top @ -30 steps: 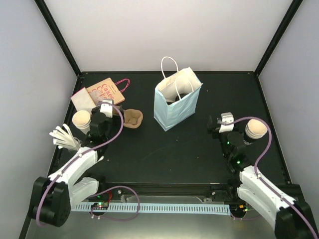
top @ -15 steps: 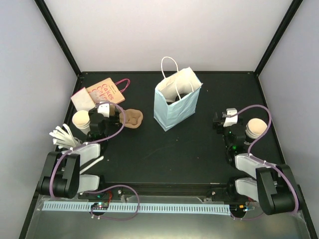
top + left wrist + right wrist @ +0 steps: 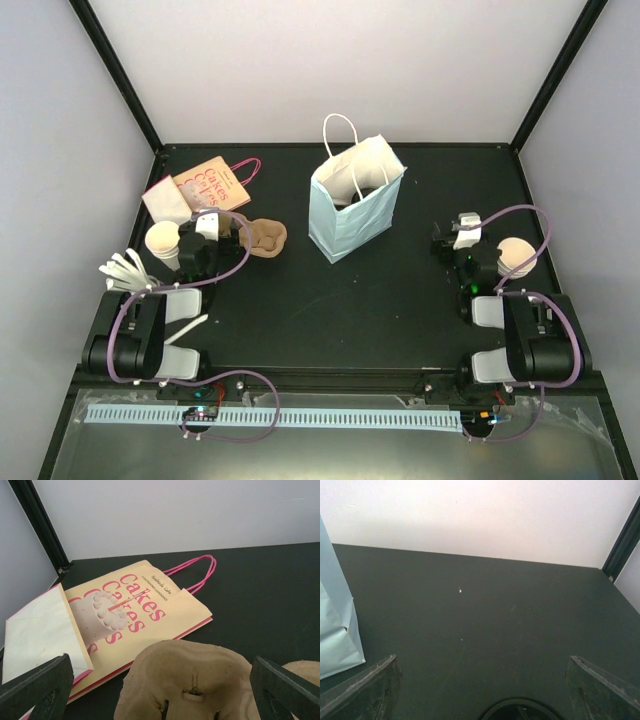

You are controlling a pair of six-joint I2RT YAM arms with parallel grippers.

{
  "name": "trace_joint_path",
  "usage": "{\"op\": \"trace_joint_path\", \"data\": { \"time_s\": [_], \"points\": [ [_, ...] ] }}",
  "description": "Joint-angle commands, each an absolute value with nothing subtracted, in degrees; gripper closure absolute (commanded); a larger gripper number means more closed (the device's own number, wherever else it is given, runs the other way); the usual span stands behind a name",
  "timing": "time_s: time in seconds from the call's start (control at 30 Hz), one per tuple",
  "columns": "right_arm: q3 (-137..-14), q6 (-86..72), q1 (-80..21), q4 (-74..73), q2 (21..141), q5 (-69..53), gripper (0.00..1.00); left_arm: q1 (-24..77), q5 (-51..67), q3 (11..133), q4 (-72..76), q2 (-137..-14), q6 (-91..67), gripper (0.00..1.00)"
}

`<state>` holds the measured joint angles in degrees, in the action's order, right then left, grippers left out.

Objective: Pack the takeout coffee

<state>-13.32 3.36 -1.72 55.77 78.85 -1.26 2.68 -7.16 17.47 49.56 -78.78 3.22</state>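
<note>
A light blue paper bag [image 3: 345, 205] stands open at the table's middle back; its edge shows in the right wrist view [image 3: 335, 630]. A lidded coffee cup [image 3: 163, 240] stands at the left, beside my left arm. A second lidded cup [image 3: 515, 255] stands at the right, beside my right arm. A brown cardboard cup carrier [image 3: 265, 238] lies right in front of my left gripper [image 3: 210, 224], which is open and empty; the carrier fills the low part of the left wrist view [image 3: 190, 680]. My right gripper [image 3: 462, 228] is open and empty over a round black object.
A flat yellow "Cakes" bag [image 3: 205, 185] with pink handles lies at the back left, also in the left wrist view [image 3: 135, 605]. White stir sticks [image 3: 125, 272] lie at the left edge. Black frame posts stand at the corners.
Both arms have moved their elbows forward toward the table. The grippers stay near the same spots, empty. Nothing on the table has moved.
</note>
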Motion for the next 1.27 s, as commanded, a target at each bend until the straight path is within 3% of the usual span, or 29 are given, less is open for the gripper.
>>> {"op": "trace_joint_path", "data": {
  "time_s": [0.0,0.13,1.23],
  "points": [
    [-15.1,2.1,-0.2,59.5,79.7,-4.6,0.09,2.3,-5.1,17.6,53.7,-79.2,3.1,0.01],
    [-16.3,0.2,0.0,57.6,80.1,-1.6,0.00,2.3,-5.0,17.6,53.7,-79.2,3.1,0.01],
    [-17.0,-0.4,-0.1,56.8,80.4,0.7,0.00,2.4,-4.8,17.5,53.5,-79.0,2.9,0.01]
  ]
}}
